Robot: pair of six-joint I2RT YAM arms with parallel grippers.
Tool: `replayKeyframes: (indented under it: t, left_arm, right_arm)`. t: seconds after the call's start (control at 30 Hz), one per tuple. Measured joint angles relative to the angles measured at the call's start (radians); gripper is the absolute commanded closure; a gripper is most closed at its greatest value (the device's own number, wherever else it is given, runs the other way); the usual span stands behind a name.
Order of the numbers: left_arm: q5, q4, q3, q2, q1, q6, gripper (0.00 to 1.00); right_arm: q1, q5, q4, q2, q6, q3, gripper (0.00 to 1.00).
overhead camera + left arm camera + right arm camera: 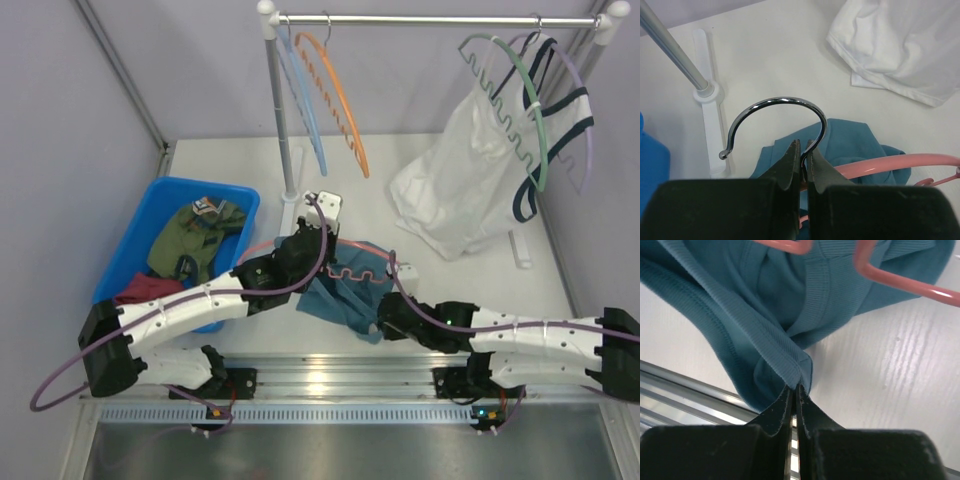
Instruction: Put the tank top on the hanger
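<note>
The teal-blue tank top (pixel 335 300) lies crumpled on the table in front of the arms, with the salmon pink hanger (pixel 352 270) held above it. My left gripper (pixel 303 248) is shut on the hanger's metal hook (pixel 775 102); in the left wrist view the gripper (pixel 803 150) pinches the hook's stem, with the pink arm (pixel 890 163) running right over the tank top (pixel 850 140). My right gripper (pixel 385 315) is shut on a ribbed edge of the tank top (pixel 765 305); the gripper (pixel 796 388) holds the fold just below the hanger's wavy bar (pixel 900 283).
A blue bin (pixel 135 245) at the left holds an olive-green garment (pixel 195 235) and a dark red one (pixel 150 288). A rack pole (pixel 283 130) and rail (pixel 430 20) carry an orange hanger (pixel 340 100), a light blue hanger (pixel 305 110), a green hanger (pixel 520 110) and a purple hanger with the white navy-trimmed top (pixel 460 190).
</note>
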Motion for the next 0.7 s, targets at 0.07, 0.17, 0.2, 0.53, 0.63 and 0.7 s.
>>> replayKeyframes:
  t: [0.07, 0.17, 0.2, 0.53, 0.63, 0.7]
  left_arm:
    - [0.005, -0.003, 0.0, -0.016, 0.0, 0.01, 1.0]
    - [0.013, -0.005, 0.0, -0.041, 0.0, 0.017, 1.0]
    - [0.017, -0.006, 0.0, -0.05, 0.0, 0.02, 1.0]
    - [0.068, -0.013, 0.0, -0.119, 0.0, 0.045, 1.0]
    - [0.087, -0.023, -0.002, -0.137, 0.0, 0.055, 1.0]
    - [0.095, -0.027, -0.008, -0.15, 0.0, 0.063, 1.0]
  right_arm:
    - [-0.018, 0.001, -0.011, -0.024, 0.0, -0.012, 1.0]
    - [-0.047, 0.002, -0.031, -0.056, -0.001, -0.02, 1.0]
    - [-0.057, 0.002, -0.034, -0.068, -0.001, -0.021, 1.0]
    - [-0.119, 0.003, -0.07, -0.168, -0.012, -0.032, 1.0]
    - [-0.13, 0.003, -0.087, -0.195, -0.02, -0.032, 1.0]
    - [-0.133, 0.003, -0.095, -0.211, -0.023, -0.032, 1.0]
